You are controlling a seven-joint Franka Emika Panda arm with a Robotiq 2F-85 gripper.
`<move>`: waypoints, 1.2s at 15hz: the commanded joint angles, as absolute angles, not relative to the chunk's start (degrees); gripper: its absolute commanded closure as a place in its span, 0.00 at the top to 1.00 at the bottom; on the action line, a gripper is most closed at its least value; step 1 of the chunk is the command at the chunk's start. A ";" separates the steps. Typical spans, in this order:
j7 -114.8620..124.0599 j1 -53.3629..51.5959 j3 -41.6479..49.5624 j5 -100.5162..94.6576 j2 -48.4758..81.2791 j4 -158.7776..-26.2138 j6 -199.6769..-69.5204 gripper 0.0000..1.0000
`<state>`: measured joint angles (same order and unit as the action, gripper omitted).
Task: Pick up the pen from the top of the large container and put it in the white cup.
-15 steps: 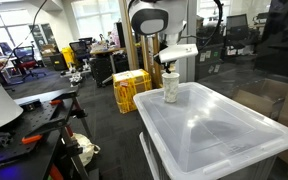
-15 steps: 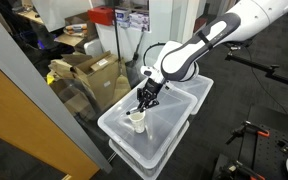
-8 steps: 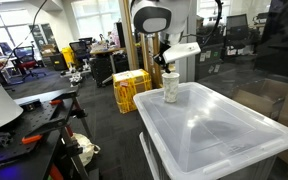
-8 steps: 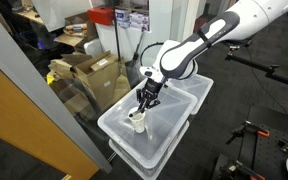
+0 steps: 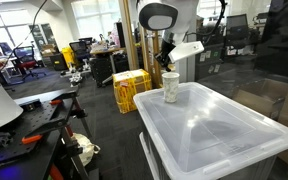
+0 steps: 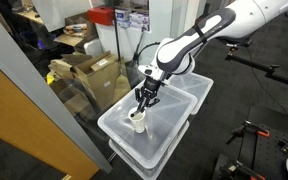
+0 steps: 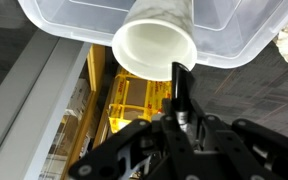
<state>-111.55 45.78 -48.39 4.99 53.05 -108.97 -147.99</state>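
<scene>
Three views are being catalogued, with every place given against the white cup.

In an exterior view, the white cup [image 5: 171,86] is being shown upright at a far corner of the large container [image 5: 219,125], on its flat lid. The gripper [image 5: 167,64] is being held directly above the cup's mouth. A yellow crate [image 5: 131,90] is being seen on the floor beyond the cup. The pen can be made out here.

In an exterior view, the gripper [image 6: 142,104] is being shown just above the cup [image 6: 136,121], which stands near the container [image 6: 169,132] edge.

In the wrist view, the pen [image 7: 180,88], a short, thin, dark stick, is being clamped between the jaws of the gripper [image 7: 181,120]. Its free end is being pointed at the cup [image 7: 154,45] and is lying over the rim, not the centre of the opening.

Risk, as judged: if the pen is released off-centre, the rim is likely being struck and the pen dropped outside. A light cup so near the edge could be tipped over.
</scene>
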 commanded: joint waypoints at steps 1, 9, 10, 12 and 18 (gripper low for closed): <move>-116.96 44.42 -47.90 8.71 54.34 -104.98 -143.13 0.05; -123.59 41.20 -45.00 15.38 56.04 -98.49 -134.87 0.05; -124.09 40.62 -44.31 16.28 56.13 -97.68 -133.91 0.05; -125.54 39.47 -42.98 18.17 56.52 -95.85 -131.51 0.05; -128.51 34.81 -37.51 23.87 57.30 -90.35 -124.75 0.05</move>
<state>-125.87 37.79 -40.48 20.48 56.77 -94.35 -128.87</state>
